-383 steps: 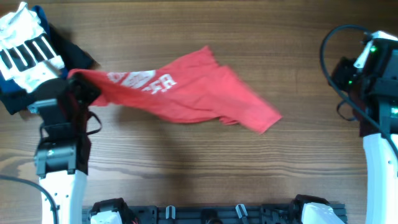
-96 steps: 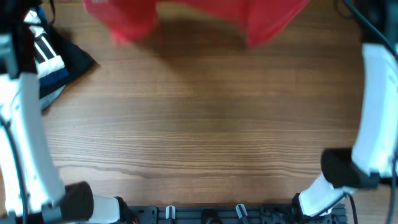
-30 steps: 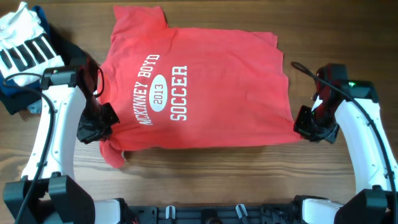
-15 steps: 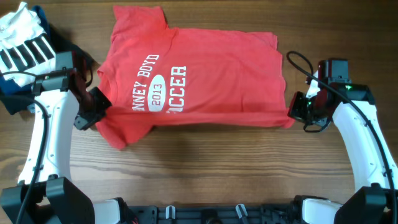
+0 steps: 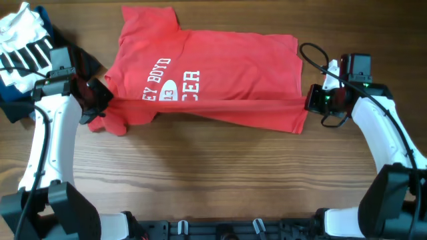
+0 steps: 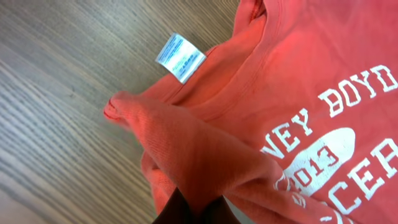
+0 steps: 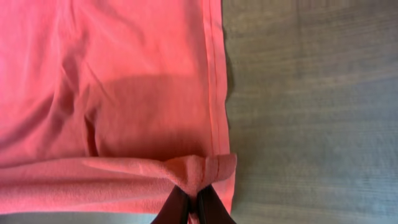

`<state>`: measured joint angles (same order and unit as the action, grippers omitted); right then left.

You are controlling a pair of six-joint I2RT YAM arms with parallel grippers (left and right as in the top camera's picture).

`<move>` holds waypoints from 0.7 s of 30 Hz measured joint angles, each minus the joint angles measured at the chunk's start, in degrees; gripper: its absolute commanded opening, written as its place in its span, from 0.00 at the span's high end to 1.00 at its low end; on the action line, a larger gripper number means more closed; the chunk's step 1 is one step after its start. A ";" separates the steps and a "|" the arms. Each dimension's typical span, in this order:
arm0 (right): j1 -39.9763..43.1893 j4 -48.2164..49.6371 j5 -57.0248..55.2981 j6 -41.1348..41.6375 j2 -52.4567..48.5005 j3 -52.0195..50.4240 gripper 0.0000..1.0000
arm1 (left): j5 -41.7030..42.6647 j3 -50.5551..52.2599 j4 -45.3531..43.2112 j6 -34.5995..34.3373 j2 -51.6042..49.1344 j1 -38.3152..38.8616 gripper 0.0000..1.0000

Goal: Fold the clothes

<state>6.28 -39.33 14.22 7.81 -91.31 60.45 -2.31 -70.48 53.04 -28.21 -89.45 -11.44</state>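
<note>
- There was one red T-shirt (image 5: 227,63).
- There were two grippers: the left gripper (image 6: 193,211) and the right gripper (image 7: 191,203).
- There was one white black-striped garment (image 5: 23,50).
- There was one heap of navy clothes (image 5: 12,105).

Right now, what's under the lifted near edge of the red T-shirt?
More of the red T-shirt itself: its chest lies under that fold. Its white lettering shows only partly: EY BOYD, 13, CER. The rest of the print is covered by the fold.

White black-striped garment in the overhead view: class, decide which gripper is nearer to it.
Left. The left gripper grips the red cotton T-shirt close to the white black-striped garment; the right gripper grips the shirt's hem across the wooden table.
</note>
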 measured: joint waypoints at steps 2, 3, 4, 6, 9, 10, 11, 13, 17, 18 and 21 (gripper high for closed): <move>0.00 1.55 0.35 -0.22 -0.68 0.00 0.96 | 0.00 0.00 -1.11 0.00 -1.11 0.00 0.96; 0.00 2.12 0.37 -0.24 -0.87 0.00 0.96 | 0.02 0.00 -1.64 0.00 -1.57 0.00 0.96; 0.00 2.75 0.39 -0.31 -1.07 0.00 0.96 | 0.02 0.00 -2.32 0.00 -2.21 0.00 0.96; 0.00 3.54 0.59 -0.44 -1.42 0.00 0.96 | 0.00 0.00 -3.72 0.00 -3.43 0.00 0.96; 0.00 4.28 0.81 -0.44 -1.99 0.00 0.96 | 0.02 0.00 -6.08 0.00 -5.53 0.00 0.96; 0.00 4.52 0.81 -0.44 -2.19 0.00 0.96 | 0.02 0.00 -6.71 0.00 -6.12 0.00 0.96; 0.00 4.87 0.81 -0.44 -2.43 0.00 0.96 | 0.02 0.02 -7.32 0.00 -6.71 0.00 0.96; 0.00 5.51 0.83 -0.44 -3.26 0.00 0.96 | 0.02 0.02 -9.01 0.00 -7.93 0.00 0.96; 0.00 5.99 1.01 -0.46 -5.44 0.00 0.96 | 0.07 0.04 -11.69 0.00 -9.44 0.02 0.96; 0.00 6.03 1.05 -0.48 -6.23 0.00 0.96 | 0.07 0.04 -12.31 0.00 -9.75 0.02 0.96; 0.00 6.45 1.07 -0.59 -7.23 0.00 0.96 | 0.26 0.04 -13.27 0.00 -10.10 0.02 0.96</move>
<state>6.28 -32.88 15.29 7.22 -98.54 60.45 -2.04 -70.43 39.77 -28.21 -99.55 -11.42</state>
